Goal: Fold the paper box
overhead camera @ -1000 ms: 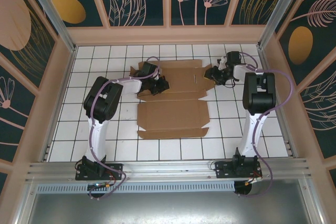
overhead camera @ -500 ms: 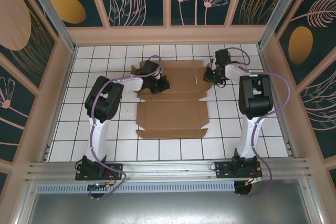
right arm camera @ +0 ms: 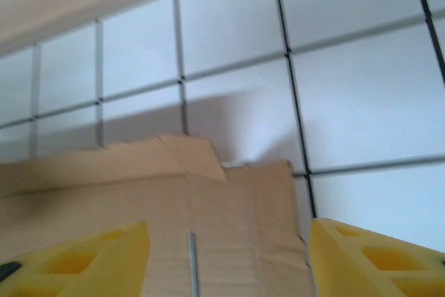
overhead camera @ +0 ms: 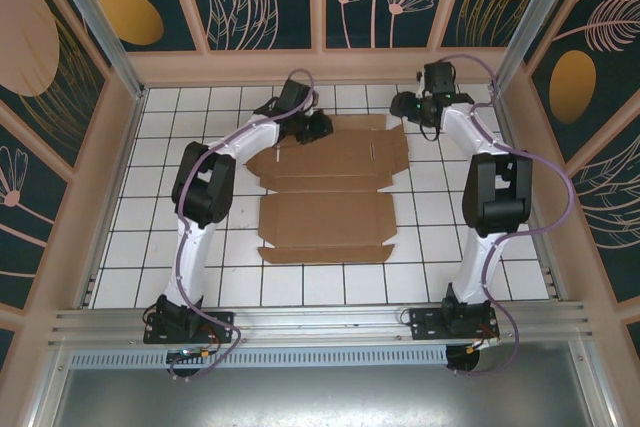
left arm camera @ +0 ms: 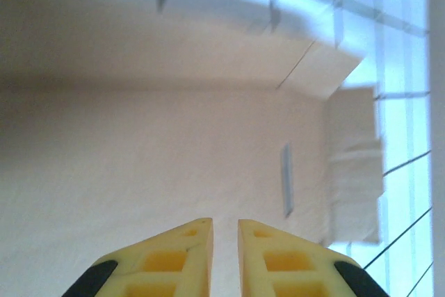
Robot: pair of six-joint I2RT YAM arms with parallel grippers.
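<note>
The paper box (overhead camera: pixel 330 197) is a flat brown cardboard sheet with flaps and creases, lying on the white tiled floor between the arms. My left gripper (overhead camera: pixel 318 125) hovers at the sheet's far left edge. In the left wrist view its yellow fingers (left arm camera: pixel 174 255) stand a narrow gap apart with nothing between them, above the cardboard (left arm camera: pixel 139 158). My right gripper (overhead camera: pixel 405 107) hangs just beyond the sheet's far right corner. Its jaws (right arm camera: pixel 229 241) are wide open and empty over that corner of the cardboard (right arm camera: pixel 139 172), which has a thin slot (right arm camera: pixel 191 262).
White tiles (overhead camera: pixel 200 247) surround the sheet on every side. A low pinkish wall (overhead camera: pixel 320 67) runs along the back, close behind both grippers, with side walls left and right. The arm bases sit on a metal rail (overhead camera: pixel 320 322) at the near edge.
The left arm has swung from over the sheet's back panel up to its far edge, and its jaws have parted slightly. The right arm has drawn back off the right flap and opened wide.
</note>
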